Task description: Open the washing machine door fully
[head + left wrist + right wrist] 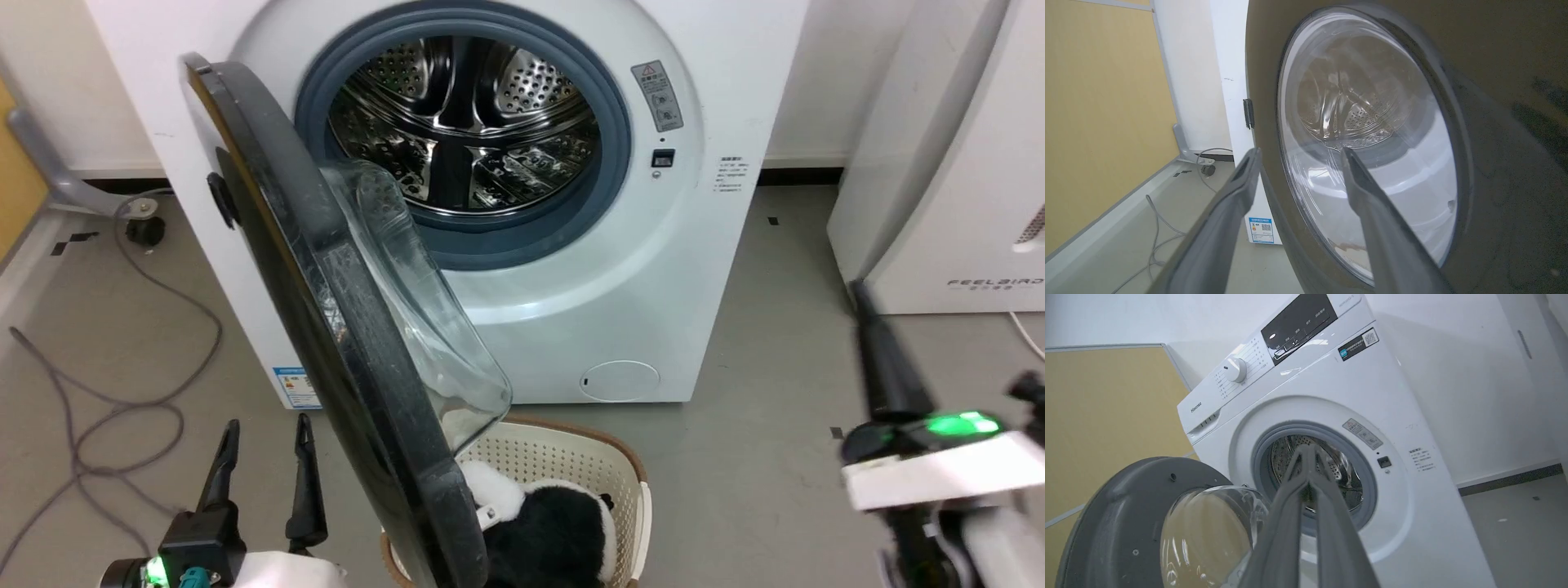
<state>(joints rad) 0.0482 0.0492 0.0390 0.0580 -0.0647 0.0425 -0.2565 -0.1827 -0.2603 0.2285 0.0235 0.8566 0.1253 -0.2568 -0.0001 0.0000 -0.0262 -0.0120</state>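
The washing machine [571, 286] [1331, 384] stands white against the wall, its steel drum [465, 122] exposed. The washing machine door [282, 237] is swung out roughly square to the front, edge-on in the head view, with its glass bowl [408, 310] facing right. My left gripper [265, 433] [1300, 152] is open, low on the door's outer side; its fingers point at the glossy black face [1494, 81] and window. Whether they touch it I cannot tell. My right gripper [859, 290] [1307, 451] is shut on nothing, off to the right, aimed at the drum opening. The door's grey inner side [1114, 522] is at lower left there.
A beige laundry basket [571, 445] holding a black-and-white plush toy [547, 523] sits on the floor under the door's free edge. Grey cables [122, 392] loop on the floor at left. A white FEELBIRD appliance [963, 163] stands at right, a yellow panel [1098, 122] at left.
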